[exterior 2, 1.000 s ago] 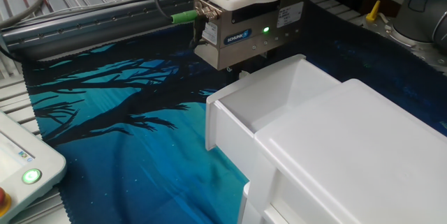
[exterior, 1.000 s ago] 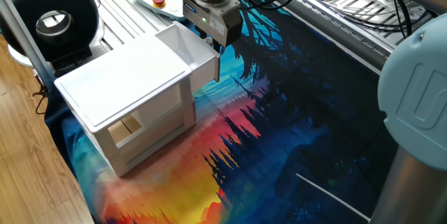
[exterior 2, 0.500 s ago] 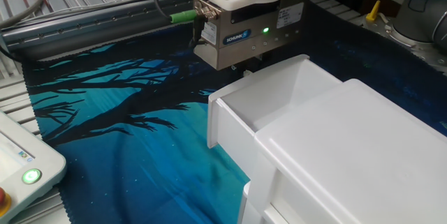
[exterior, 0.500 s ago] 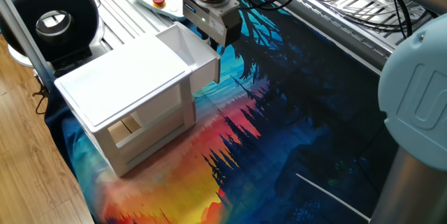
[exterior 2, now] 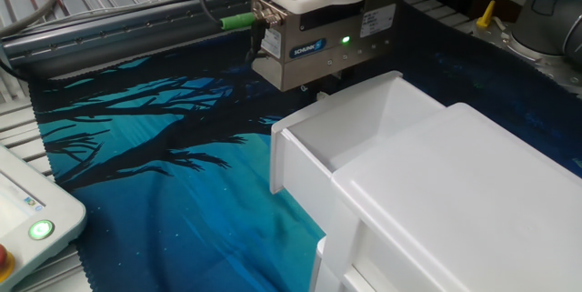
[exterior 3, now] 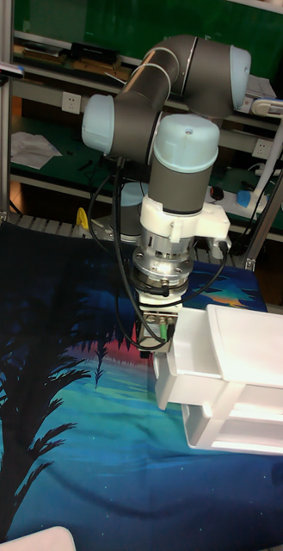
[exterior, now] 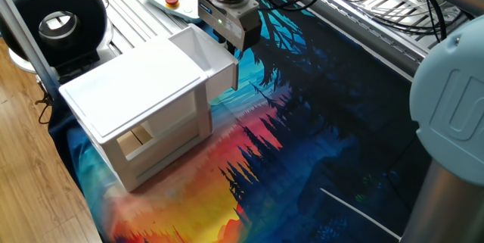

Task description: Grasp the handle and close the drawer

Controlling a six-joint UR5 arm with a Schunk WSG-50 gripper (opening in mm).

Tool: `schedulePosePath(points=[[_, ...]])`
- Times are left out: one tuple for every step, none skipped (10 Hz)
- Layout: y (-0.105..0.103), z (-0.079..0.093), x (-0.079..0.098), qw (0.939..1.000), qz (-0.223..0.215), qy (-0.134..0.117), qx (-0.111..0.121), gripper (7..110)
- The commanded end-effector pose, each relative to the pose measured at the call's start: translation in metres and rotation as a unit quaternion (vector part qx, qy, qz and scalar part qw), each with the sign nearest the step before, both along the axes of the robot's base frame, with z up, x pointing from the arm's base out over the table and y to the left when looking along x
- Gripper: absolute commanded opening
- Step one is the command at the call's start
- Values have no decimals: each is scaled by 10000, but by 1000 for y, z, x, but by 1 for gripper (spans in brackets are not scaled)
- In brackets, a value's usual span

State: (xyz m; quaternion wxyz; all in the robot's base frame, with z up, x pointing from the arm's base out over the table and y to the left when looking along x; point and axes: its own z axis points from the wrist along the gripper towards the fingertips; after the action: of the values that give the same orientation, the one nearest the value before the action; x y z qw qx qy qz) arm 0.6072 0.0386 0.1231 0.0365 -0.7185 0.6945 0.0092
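Bright, even lighting; sharp focus

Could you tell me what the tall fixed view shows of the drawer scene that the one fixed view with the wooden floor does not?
Only the tall fixed view shows the whole grey arm bending down from above, with shelves behind it. Only the view with the wooden floor shows the black round device on the metal bench. Both show the white drawer partly open and the end effector at its front panel; the handle is hidden in both.

Handle hidden behind drawer [exterior 2: 314,160] front panel in every view; fingers hidden too, grip undeterminable.
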Motion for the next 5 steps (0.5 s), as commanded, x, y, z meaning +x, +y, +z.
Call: schedulePosePath(points=[[4, 1, 0, 9999, -127, 3, 90, 7], [5, 1, 0, 9998, -149, 12, 98, 7], [5, 1, -1, 9998, -179, 22, 107, 7], [6, 1, -2, 9997, -193, 39, 115, 7], [6, 1, -2, 9997, -208, 48, 116, 7]])
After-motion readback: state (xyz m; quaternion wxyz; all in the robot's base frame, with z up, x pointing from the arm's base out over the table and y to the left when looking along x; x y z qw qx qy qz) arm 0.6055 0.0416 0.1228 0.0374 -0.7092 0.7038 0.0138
